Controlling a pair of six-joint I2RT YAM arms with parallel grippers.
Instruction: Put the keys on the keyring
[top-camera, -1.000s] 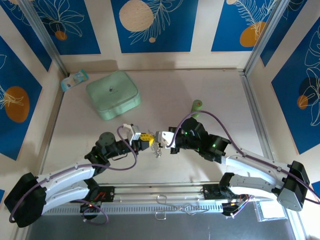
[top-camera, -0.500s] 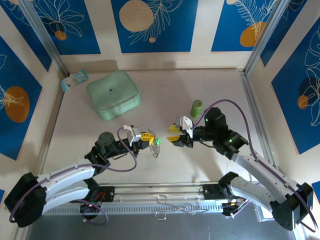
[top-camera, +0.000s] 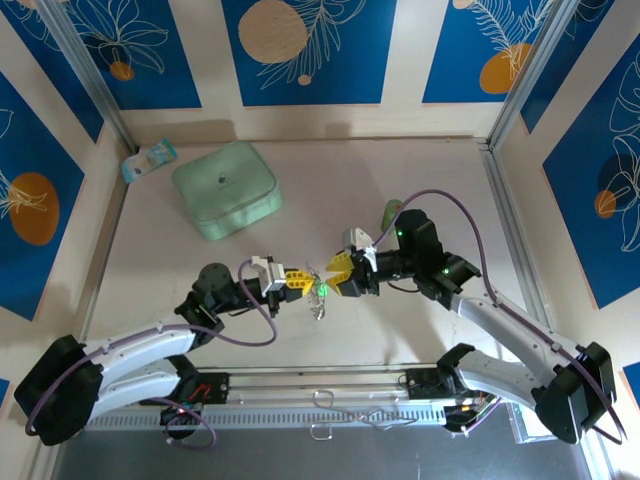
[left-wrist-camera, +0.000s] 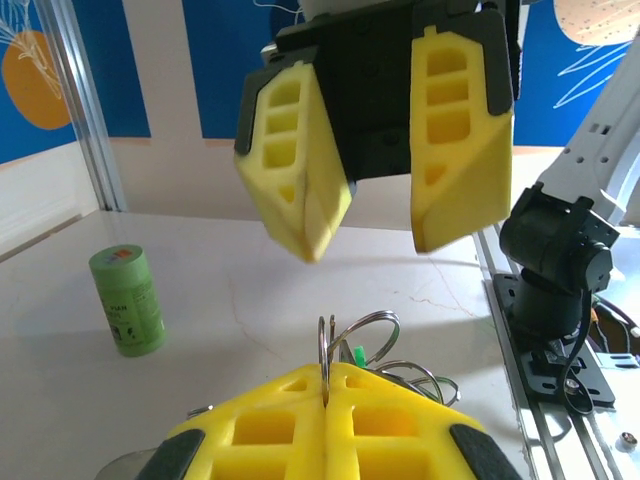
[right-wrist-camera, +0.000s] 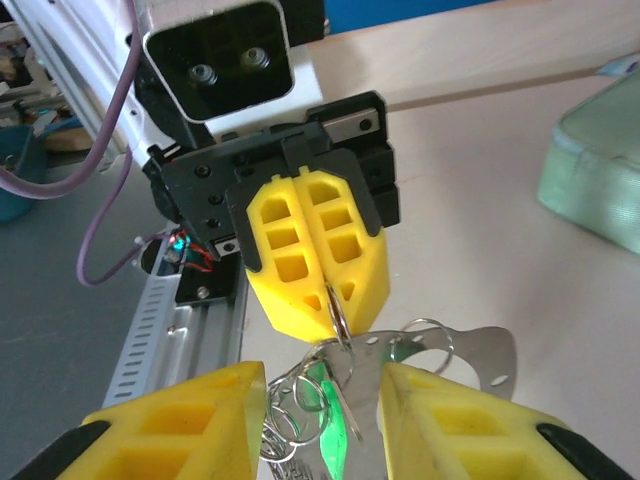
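The left fingers (left-wrist-camera: 265, 430) are clenched on the keyring (left-wrist-camera: 352, 335), pinching one wire loop so the rest dangles over the table (top-camera: 340, 180) between the two arms. A green key (right-wrist-camera: 338, 425) hangs among the loops; whether it is threaded on, I cannot tell. The right fingers (right-wrist-camera: 175, 430) are released, spread either side of the dangling cluster and facing the left ones.

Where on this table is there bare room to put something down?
Free: the far stretch between box and cylinder, and the patch between box and left arm. Crowded: the centre, where left gripper and right gripper meet at the keyring.
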